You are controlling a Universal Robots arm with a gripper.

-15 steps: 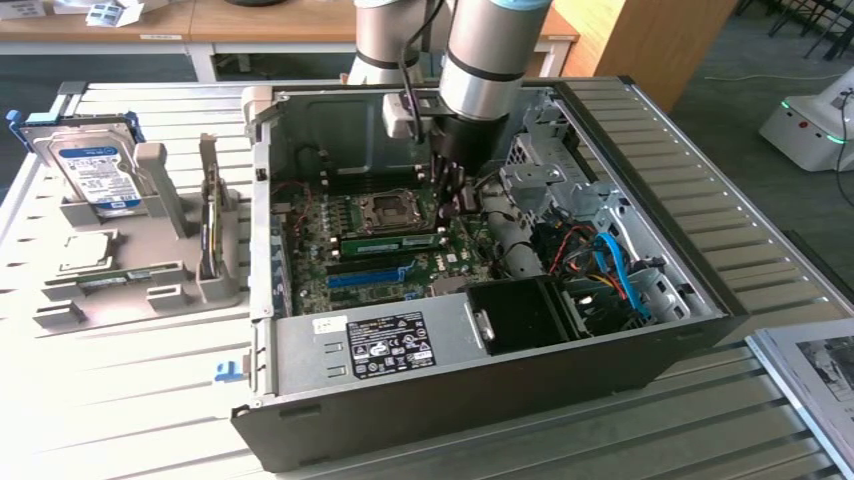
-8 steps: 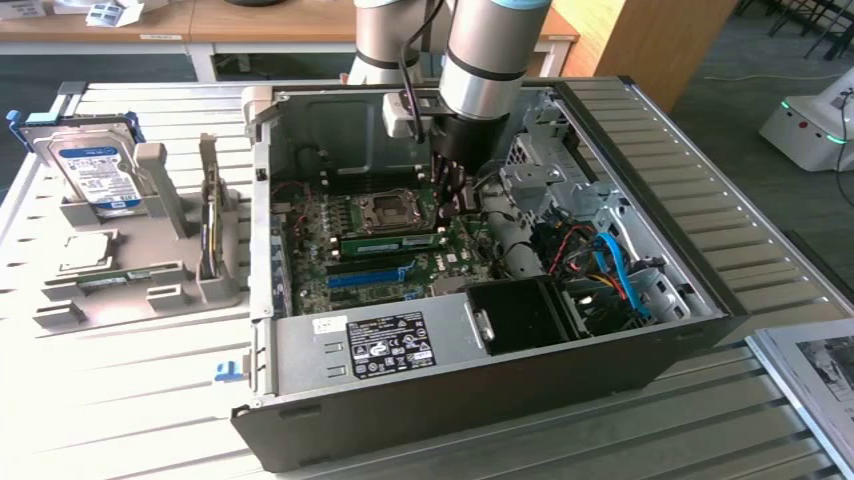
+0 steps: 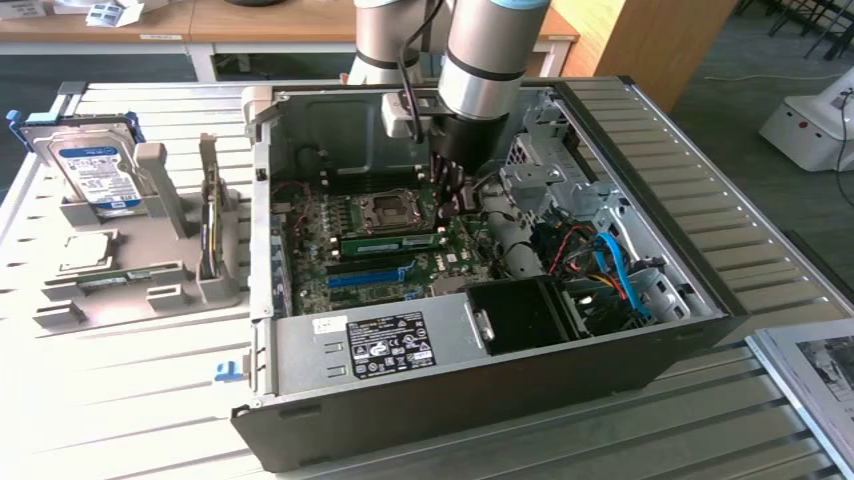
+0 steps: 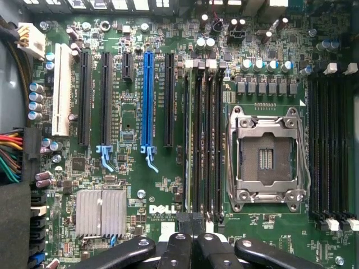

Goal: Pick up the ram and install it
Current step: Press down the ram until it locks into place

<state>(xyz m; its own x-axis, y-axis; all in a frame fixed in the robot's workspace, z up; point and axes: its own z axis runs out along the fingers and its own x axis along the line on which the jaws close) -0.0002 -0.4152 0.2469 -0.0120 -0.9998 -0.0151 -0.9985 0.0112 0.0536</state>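
The ram (image 3: 388,241) is a long, thin green stick lying in a memory slot on the motherboard (image 3: 400,270) inside the open computer case (image 3: 694,300), just beside the silver processor socket (image 3: 388,208), on the side nearer the blue expansion slot (image 3: 363,277). In the wrist view the same stick (image 4: 187,145) appears edge-on as a narrow strip in the row of dark slots between the metal processor socket (image 4: 268,159) and the blue expansion slot (image 4: 148,106). The gripper (image 3: 451,205) hangs from the grey robot arm (image 3: 483,60) down into the case, just above that row of slots and close to one end of the ram. Its black fingers (image 4: 180,255) are drawn fully together and have hold of nothing; whether the tips touch the stick cannot be told. A black fan shroud (image 3: 527,315) sits at the case corner nearest the exterior camera, beside the power supply with its black label (image 3: 387,345). Blue and red cables (image 3: 617,265) run along the case's edge at the exterior view's right. The case rests on a slatted white tabletop (image 3: 134,400). Near the tabletop's edge at the exterior view's left stands a grey parts holder (image 3: 140,290), carrying an upright hard drive with a blue label (image 3: 96,172) and a square silver processor chip (image 3: 83,250).
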